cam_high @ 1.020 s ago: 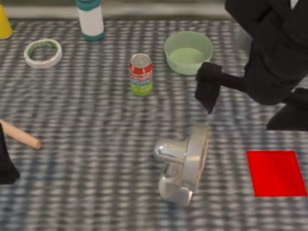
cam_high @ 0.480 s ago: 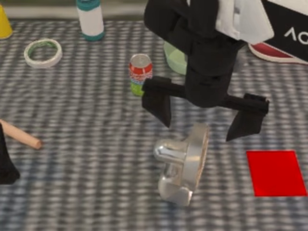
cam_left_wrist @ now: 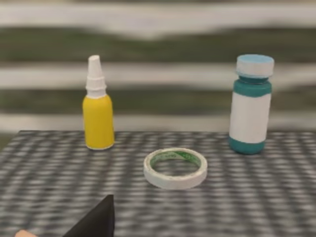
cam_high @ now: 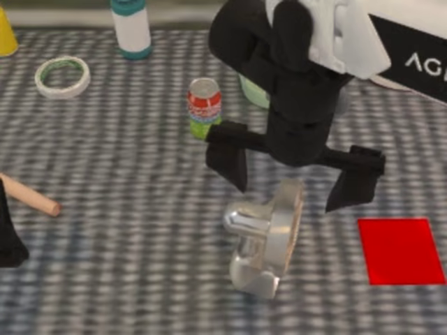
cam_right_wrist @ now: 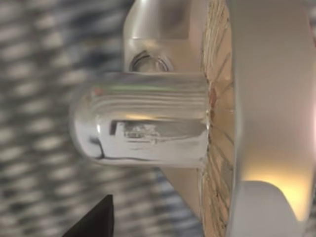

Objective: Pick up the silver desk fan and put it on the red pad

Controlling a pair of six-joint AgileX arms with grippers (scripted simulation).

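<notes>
The silver desk fan (cam_high: 269, 237) stands on the woven table mat right of centre, its round grille edge-on and its bulbous motor housing (cam_right_wrist: 140, 118) pointing left. My right gripper (cam_high: 286, 199) hangs open just above it. One black finger (cam_high: 227, 157) is on the motor side and the other on the grille side, neither touching. The fan fills most of the right wrist view. The red pad (cam_high: 400, 251) lies flat to the fan's right, bare. My left gripper (cam_high: 8, 244) is parked at the table's left edge, open and holding nothing.
A soda can (cam_high: 204, 106) stands behind the fan, with a green bowl (cam_high: 250, 87) partly hidden by my right arm. Further back left are a tape roll (cam_high: 63, 75), a white-labelled teal bottle (cam_high: 131, 28) and a yellow bottle (cam_high: 5, 31). A wooden stick (cam_high: 31, 195) lies at the left.
My right arm swung in from the right side to above the fan, and its fingers now straddle the fan. In the last half second it only settled slightly. The fan has not moved.
</notes>
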